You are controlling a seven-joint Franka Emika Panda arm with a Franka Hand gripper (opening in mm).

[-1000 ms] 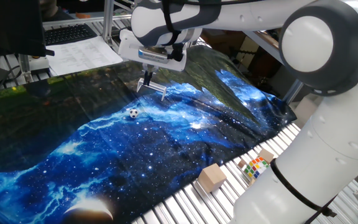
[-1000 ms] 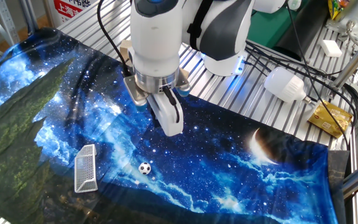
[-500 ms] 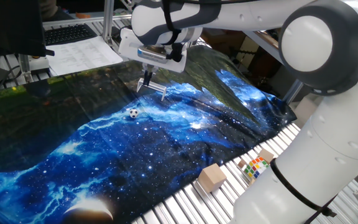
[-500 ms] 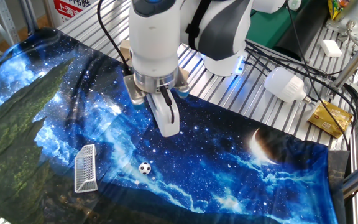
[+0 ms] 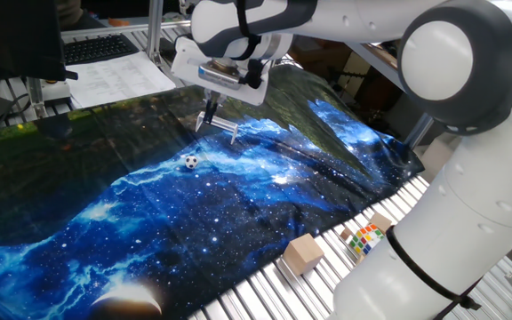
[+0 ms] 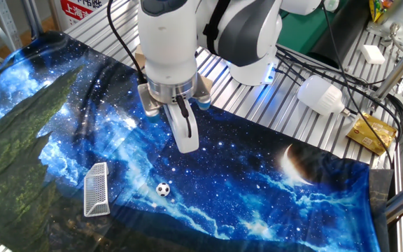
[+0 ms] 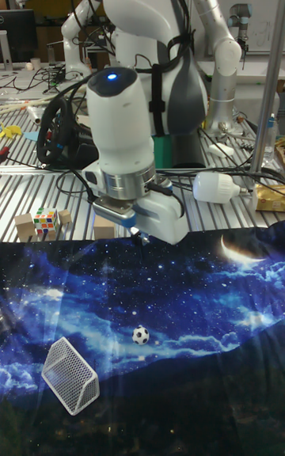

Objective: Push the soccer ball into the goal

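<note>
A large white Franka robot arm (image 6: 166, 42) reaches over a wide cloth printed with a blue and black starry galaxy (image 6: 271, 196), which covers most of a table of silver metal slats (image 6: 306, 126). All places below are given relative to this cloth.

The arm's two-finger gripper (image 6: 185, 145) hangs above the middle of the cloth, pointing down, clear of the fabric. Its fingers (image 5: 209, 116) look pressed together with nothing between them, though the slim tips are small in every view.

A small silvery-white wire mesh goal (image 6: 96, 189) sits on the cloth near its darker, greenish end. In the tall fixed view the goal (image 7: 70, 374) is toward the lower left of the cloth, its open mouth angled toward the ball.

The tiny white soccer ball with black patches (image 6: 162, 189) rests on the cloth, apart from the goal and outside its mouth. It lies on open fabric, below the gripper but not touching it. In one fixed view the ball (image 5: 190, 162) sits on a pale blue streak of the print; in the tall fixed view the ball (image 7: 140, 335) is just right of the goal.

Off the cloth, on bare slats past its edge, a tan wooden block (image 5: 303, 252) stands near a multicoloured puzzle cube (image 5: 364, 240).
</note>
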